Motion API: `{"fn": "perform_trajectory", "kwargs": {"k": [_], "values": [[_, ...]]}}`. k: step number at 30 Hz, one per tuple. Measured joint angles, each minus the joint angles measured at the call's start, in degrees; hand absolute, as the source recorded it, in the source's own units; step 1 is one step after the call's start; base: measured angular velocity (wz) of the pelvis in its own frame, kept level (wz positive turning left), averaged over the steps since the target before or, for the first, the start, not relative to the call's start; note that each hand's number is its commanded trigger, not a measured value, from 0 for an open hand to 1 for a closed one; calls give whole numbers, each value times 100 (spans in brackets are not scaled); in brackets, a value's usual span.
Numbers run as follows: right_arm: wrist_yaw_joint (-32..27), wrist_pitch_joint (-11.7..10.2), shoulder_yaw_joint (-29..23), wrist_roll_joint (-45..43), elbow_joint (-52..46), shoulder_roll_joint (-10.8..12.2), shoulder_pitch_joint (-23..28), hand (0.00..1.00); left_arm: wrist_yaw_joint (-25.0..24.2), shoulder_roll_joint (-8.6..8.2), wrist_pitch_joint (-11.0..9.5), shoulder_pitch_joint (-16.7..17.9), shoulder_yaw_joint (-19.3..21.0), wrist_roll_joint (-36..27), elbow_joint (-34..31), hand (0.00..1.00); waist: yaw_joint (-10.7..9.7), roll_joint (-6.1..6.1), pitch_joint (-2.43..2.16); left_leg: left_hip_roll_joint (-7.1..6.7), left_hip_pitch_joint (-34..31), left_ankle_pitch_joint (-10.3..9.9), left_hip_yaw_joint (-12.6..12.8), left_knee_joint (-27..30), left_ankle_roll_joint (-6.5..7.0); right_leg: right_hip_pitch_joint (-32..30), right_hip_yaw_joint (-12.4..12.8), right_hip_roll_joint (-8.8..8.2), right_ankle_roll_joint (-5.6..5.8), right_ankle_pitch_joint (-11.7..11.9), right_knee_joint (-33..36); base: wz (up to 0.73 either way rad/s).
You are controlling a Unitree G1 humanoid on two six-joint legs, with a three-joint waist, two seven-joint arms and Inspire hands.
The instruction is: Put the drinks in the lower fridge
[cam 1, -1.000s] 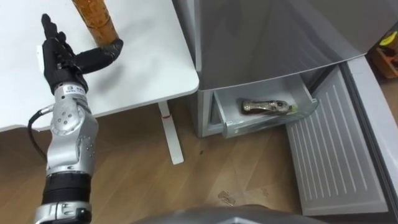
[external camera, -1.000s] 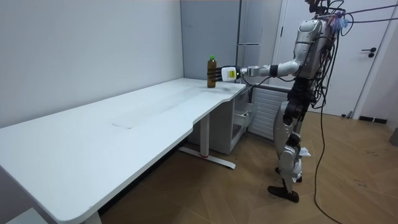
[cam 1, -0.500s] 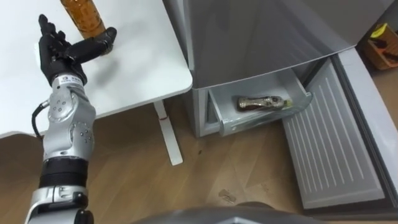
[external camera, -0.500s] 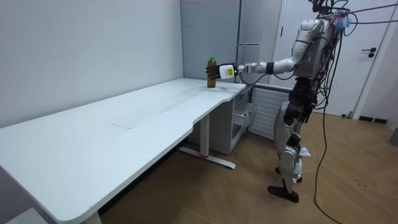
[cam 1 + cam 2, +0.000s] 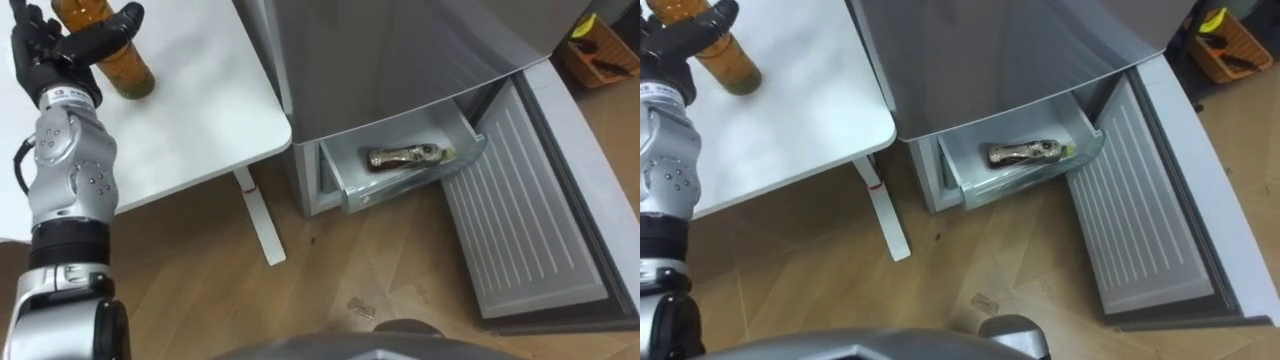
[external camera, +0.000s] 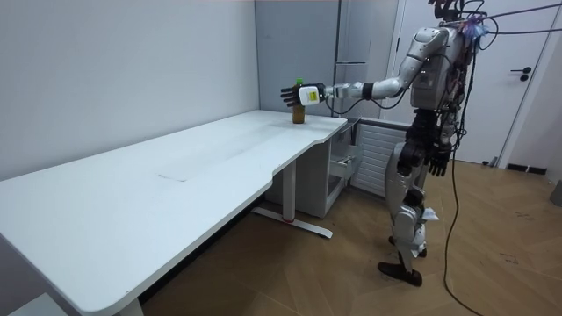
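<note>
Since the left hand [image 5: 52,58] is only half around the bottle [image 5: 122,68] at the upper left of the frame (fingers straight up and apart on its left, thumb stuck out across the front, nothing clamped imo), the main risk is knocking it over. It's tall and stands upright on the white table [image 5: 200,110], so a nudge from the thumb or a sloppy close could tip or shove it, prob toward the table's rounded corner w/ the floor [image 5: 200,290] below. A second bottle [image 5: 403,157] lies on its side in the open drawer [image 5: 345,185] at the bottom of the fridge [image 5: 400,50], mid frame. There's some room beside it but not loads, and dropping the next one on top could bounce it out. The fridge door [image 5: 520,220] stands wide open at lower right. Floor btw the table leg [image 5: 255,225] and drawer looks open enough to step and bend. Right hand [image 6: 437,164] hangs by the hip in the room view, can't tell how its fingers are.
</note>
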Motion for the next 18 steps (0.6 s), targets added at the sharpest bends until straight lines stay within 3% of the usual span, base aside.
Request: {"fn": "perform_trajectory", "kwargs": {"k": [5, 10, 15, 16, 17, 18], "values": [[-41, 2, -217, -418, -40, -20, 0, 0, 48, 58, 5, -188, -2, 11, 272, 0, -69, 8, -3, -1, 14, 0, 13, -10, -1, -4, 42, 4, 2, 3, 14, -3], [-84, 3, -323, -470, -50, -68, -2, 0, 47, 132, 5, -196, -1, 16, 343, 0, -111, 50, -34, -2, 16, 0, 44, -63, -1, -96, 147, 28, 24, 20, 16, -6], [-103, 13, -320, -509, -32, -76, -1, 0, 32, 300, 17, -248, -7, 20, 622, 0, -130, 76, -54, -1, 49, 0, 144, -61, 0, -95, 267, 41, 30, 48, 68, -12], [-102, 20, -320, -509, -31, -76, 2, 0, 32, 310, 21, -251, -7, 19, 663, 52, -128, 76, -54, -1, 61, 0, 152, -62, 0, -95, 279, 42, 30, 48, 81, -13], [-102, 63, -322, -509, -37, -80, 10, 0, 32, 316, 36, -248, -7, 18, 726, 60, -122, 69, -50, -2, 79, 0, 166, -63, 0, -92, 306, 45, 30, 48, 89, -10], [-103, 101, -325, -509, -42, -86, 10, 0, 32, 320, 39, -248, -6, 18, 787, 100, -123, 67, -49, -2, 83, 0, 173, -68, 0, -93, 320, 47, 30, 48, 88, -8]]}}
